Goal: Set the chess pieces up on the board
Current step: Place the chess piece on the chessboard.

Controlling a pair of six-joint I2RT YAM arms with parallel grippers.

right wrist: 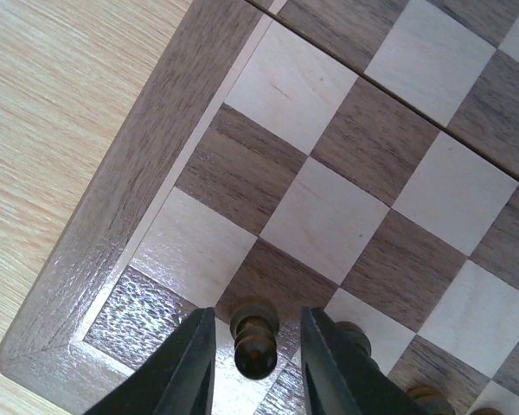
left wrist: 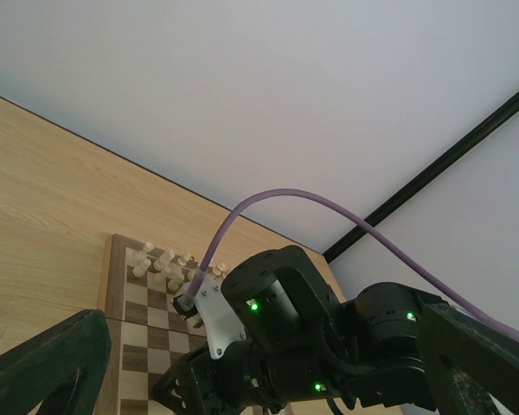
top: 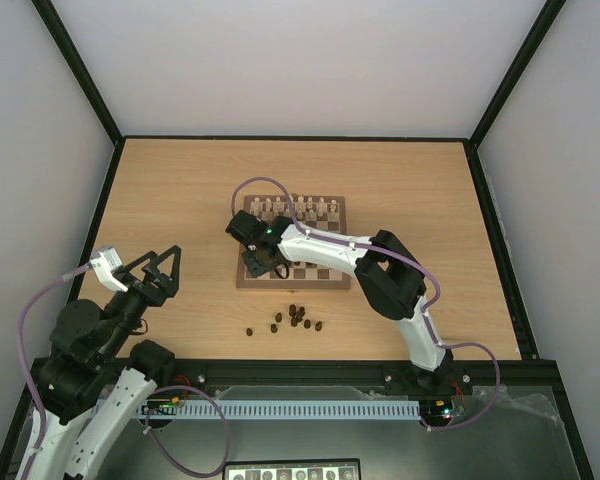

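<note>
The board [top: 320, 272] lies mid-table, with cream-white pieces [top: 298, 208] along its far rows. My right gripper [top: 257, 263] hovers over the board's near left corner. In the right wrist view it [right wrist: 253, 363] is open, its fingers either side of a dark brown pawn [right wrist: 254, 339] that stands upright on a dark square [right wrist: 285, 277], not touching it. More dark pieces [right wrist: 356, 339] stand just right of it. Several dark pieces [top: 296, 319] lie loose on the table in front of the board. My left gripper [top: 160, 270] is open and empty, raised at the left.
The board's brown border [right wrist: 112, 216] and bare table [right wrist: 43, 130] lie left of the right gripper. In the left wrist view the right arm [left wrist: 303, 337] fills the foreground over the board [left wrist: 147, 303]. Black frame posts bound the table.
</note>
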